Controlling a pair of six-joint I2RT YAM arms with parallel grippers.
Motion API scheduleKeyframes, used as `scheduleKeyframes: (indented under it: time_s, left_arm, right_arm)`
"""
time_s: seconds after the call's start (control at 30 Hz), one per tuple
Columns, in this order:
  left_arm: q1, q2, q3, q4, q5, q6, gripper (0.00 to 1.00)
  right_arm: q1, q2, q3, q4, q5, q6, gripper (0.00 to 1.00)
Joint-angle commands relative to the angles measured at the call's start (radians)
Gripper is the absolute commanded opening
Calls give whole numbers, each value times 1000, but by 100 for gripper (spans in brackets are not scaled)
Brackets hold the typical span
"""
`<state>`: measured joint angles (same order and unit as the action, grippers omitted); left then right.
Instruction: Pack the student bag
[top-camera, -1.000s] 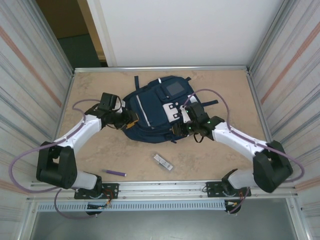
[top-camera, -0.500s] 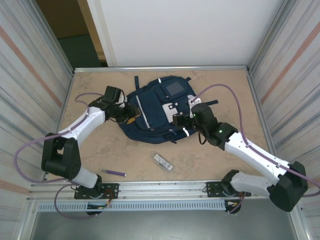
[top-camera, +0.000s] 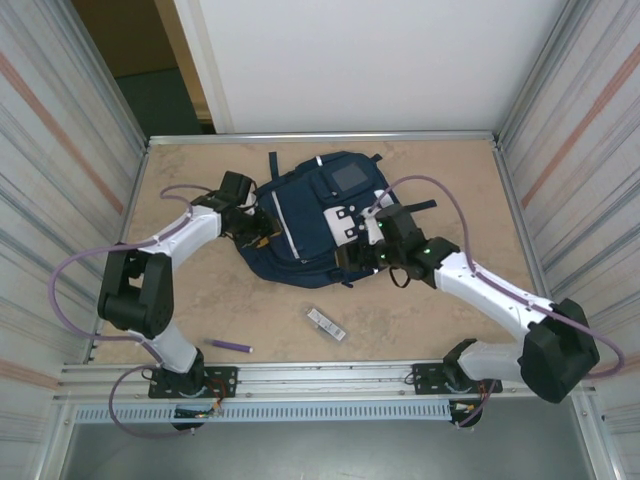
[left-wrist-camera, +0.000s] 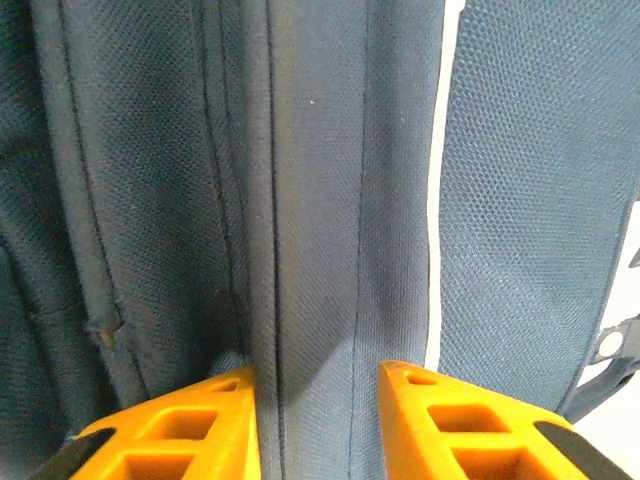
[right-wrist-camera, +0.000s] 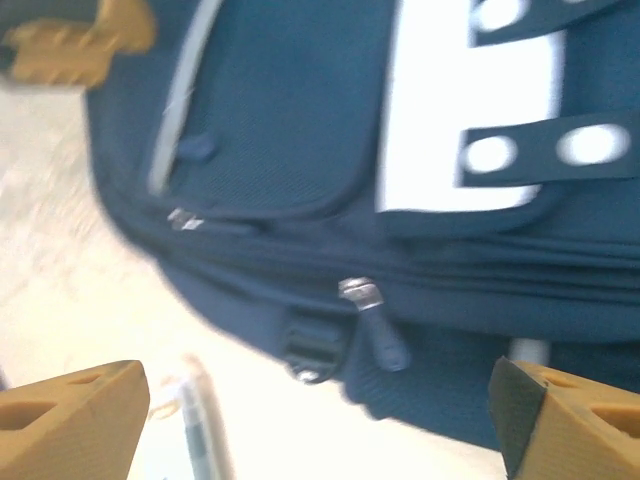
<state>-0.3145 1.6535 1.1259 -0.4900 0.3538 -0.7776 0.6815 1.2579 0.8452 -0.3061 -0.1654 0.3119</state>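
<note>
A: Top external view: where is the bag (top-camera: 305, 215)?
B: Flat on the table (top-camera: 200, 300), centre of the frame, nearer the far edge.
A: And the left gripper (top-camera: 262, 232)?
B: At the bag's left edge. In the left wrist view its orange fingers (left-wrist-camera: 235, 395) stand apart over the navy fabric.
A: The right gripper (top-camera: 350, 255)?
B: Over the bag's lower right, jaws spread wide, a zip pull (right-wrist-camera: 365, 305) ahead.
A: Anything smaller?
B: A white box (top-camera: 326, 323) below the bag, apart from it, and a purple pen (top-camera: 231, 346) at lower left.

Student bag (top-camera: 305, 240) navy, white stripes, grey patch (top-camera: 349, 178); table (top-camera: 200, 300) beige marbled; pen (top-camera: 231, 345) purple.
</note>
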Motion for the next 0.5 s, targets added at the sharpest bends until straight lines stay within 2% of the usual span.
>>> scheduleKeyframes:
  time_s: [0.0, 0.03, 0.17, 0.33, 0.47]
  left_arm:
    - [-8, 2, 40, 30, 28, 5, 6]
    - [-11, -2, 48, 24, 37, 7, 0]
    - [-50, -24, 131, -94, 30, 42, 0]
    - [-93, -46, 168, -121, 118, 2, 0]
    - [-104, -34, 189, -127, 153, -1, 0]
  right_arm:
    - [53, 47, 21, 30, -107, -110, 85]
    - [58, 69, 31, 35, -135, -124, 83]
    - [69, 130, 72, 25, -128, -175, 83]
    - [67, 182, 95, 51, -137, -194, 86]
    - [68, 216, 90, 98, -88, -169, 84]
